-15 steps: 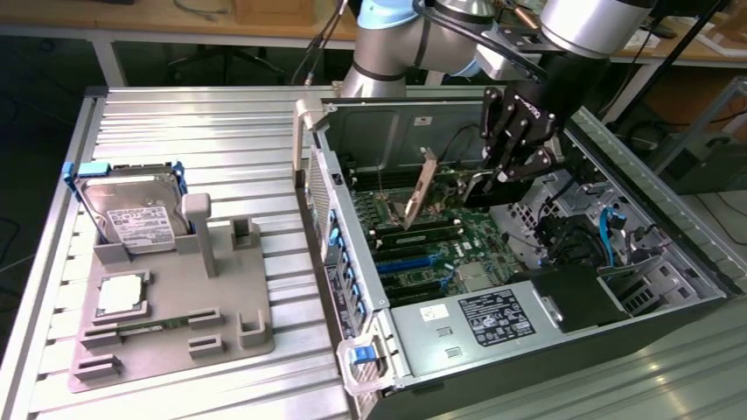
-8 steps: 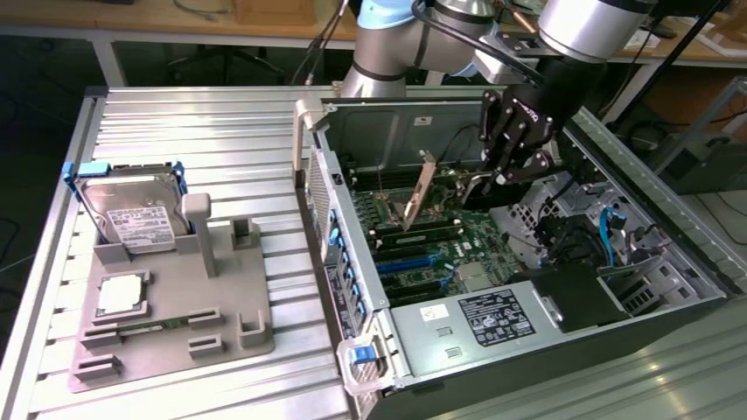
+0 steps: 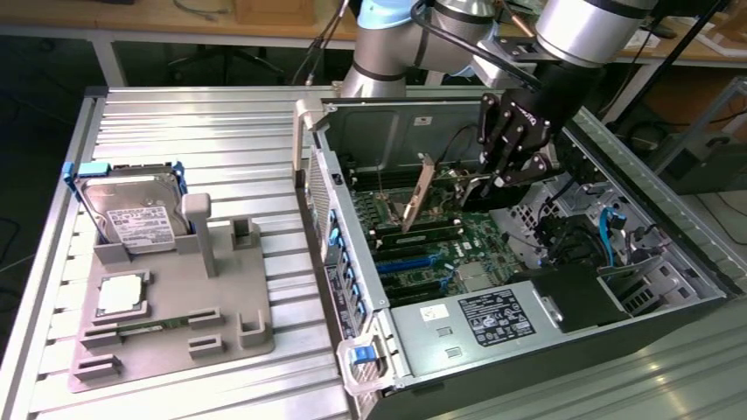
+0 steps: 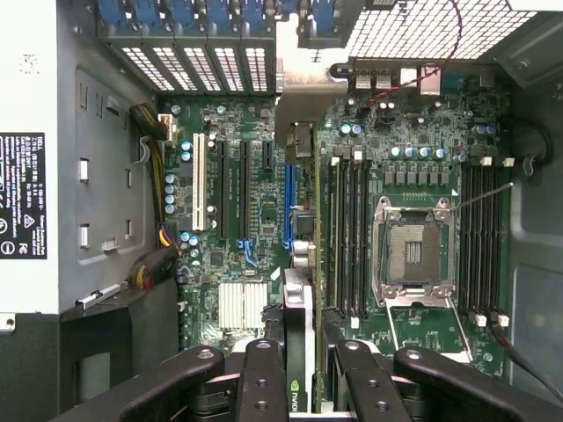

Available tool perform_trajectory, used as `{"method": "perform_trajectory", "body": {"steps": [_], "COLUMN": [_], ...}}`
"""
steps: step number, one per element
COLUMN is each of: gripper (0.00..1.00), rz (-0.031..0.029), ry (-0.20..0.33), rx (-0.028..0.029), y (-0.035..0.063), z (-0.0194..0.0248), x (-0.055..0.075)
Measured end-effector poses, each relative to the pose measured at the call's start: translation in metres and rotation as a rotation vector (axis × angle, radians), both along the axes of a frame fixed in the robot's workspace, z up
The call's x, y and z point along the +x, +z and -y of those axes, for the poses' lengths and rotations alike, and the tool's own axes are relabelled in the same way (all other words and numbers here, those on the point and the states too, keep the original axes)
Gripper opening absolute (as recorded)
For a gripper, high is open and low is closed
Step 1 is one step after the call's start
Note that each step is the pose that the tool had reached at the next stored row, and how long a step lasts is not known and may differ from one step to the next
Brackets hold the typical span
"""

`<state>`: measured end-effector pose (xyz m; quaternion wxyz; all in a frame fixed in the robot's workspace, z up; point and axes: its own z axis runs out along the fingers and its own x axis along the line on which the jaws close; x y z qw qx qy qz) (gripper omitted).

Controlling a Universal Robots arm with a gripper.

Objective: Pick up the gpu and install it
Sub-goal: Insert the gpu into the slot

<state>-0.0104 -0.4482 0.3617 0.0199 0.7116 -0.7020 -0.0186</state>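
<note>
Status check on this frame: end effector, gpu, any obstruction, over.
End effector shut on gpu. It hangs edge-on inside the computer case, above the motherboard slots, bracket toward the rear wall. Nothing seen between gpu and motherboard.

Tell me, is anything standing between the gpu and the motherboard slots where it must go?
Nothing visible does. The gripper holds the gpu above the motherboard slots; no cable or part crosses under it, though the card itself hides the spot directly beneath.
</note>
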Motion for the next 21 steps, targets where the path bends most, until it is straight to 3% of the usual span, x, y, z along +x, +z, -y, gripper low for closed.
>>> {"method": "perform_trajectory", "body": {"steps": [21], "gripper": [0.27], "rz": [0.0003], "ry": [0.000], "rx": [0.0000], "y": [-0.0085], "z": [0.0000], "x": [0.0001]}}
